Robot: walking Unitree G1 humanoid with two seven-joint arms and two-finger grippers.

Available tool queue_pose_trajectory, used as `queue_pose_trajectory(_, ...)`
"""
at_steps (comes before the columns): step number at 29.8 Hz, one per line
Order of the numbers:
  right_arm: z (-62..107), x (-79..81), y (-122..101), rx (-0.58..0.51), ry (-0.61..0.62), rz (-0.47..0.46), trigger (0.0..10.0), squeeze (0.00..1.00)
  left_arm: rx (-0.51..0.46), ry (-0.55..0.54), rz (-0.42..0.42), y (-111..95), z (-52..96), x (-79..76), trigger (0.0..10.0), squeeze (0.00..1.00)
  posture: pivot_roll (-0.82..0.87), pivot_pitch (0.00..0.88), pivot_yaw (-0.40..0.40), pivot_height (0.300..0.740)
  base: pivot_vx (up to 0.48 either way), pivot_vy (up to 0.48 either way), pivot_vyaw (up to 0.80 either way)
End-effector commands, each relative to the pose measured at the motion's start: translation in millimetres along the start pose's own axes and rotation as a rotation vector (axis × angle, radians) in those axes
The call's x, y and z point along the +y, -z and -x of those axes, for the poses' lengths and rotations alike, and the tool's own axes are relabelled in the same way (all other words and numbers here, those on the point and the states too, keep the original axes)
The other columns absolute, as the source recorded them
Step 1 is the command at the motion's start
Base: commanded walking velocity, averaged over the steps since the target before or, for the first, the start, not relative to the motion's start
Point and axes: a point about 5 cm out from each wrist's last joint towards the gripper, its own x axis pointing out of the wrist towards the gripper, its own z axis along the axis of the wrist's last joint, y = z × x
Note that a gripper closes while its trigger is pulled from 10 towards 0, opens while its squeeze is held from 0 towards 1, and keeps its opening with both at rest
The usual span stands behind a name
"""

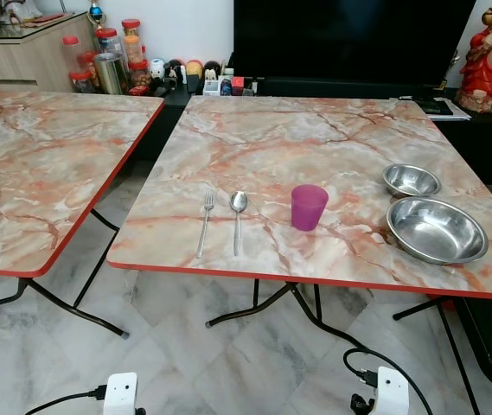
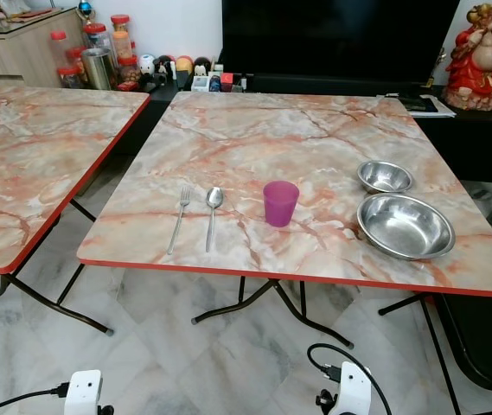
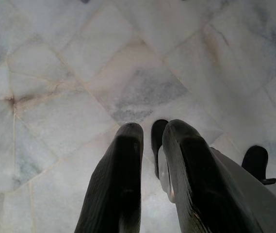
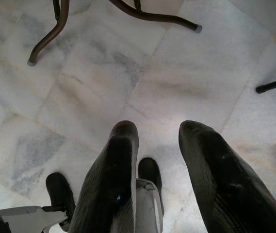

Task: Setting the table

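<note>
Standing before the surface (image 1: 332, 138), we see fork (image 1: 205, 223), spoon (image 1: 238, 218), cup (image 1: 308, 207) and two bowls (image 1: 436, 229) laid; arranging remains. Left gripper (image 3: 150, 145) nearly together, right gripper (image 4: 159, 141) apart, both empty over the floor.

Two marble-patterned tables (image 1: 332, 147) (red-edged) on pale marble floor (image 1: 228, 363).

Marble-patterned folding table (image 1: 332, 138), near edge: a steel fork (image 1: 205, 222) lies leftmost, a steel spoon (image 1: 238, 220) just to its right and parallel, then a purple plastic cup (image 1: 308, 207) standing upright. At the right side a large round steel bowl (image 1: 437, 230) sits before a small round steel bowl (image 1: 411, 180). A second marble-patterned table (image 1: 38, 164) stands to the left, apart.
</note>
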Motion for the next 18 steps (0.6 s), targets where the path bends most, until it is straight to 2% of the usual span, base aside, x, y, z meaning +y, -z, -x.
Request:
queue_pose_trajectory(1, -0.2, -1.2, -3.0, -0.013, 0.004, -0.005, 10.0, 0.0, 0.013, 0.004, -0.009, 2.0, 0.1, -0.7, 10.0, 0.0, 0.03, 0.0, -0.018, 0.728, 0.0, -0.259, 0.0)
queue_pose_trajectory(18, -0.4, -1.2, -4.3, -0.019, 0.012, -0.004, 10.0, 0.0, -0.008, 0.016, -0.01, -3.7, -1.1, -5.6, 10.0, 0.0, 0.02, 0.0, -0.018, 0.728, 0.0, -0.279, 0.0)
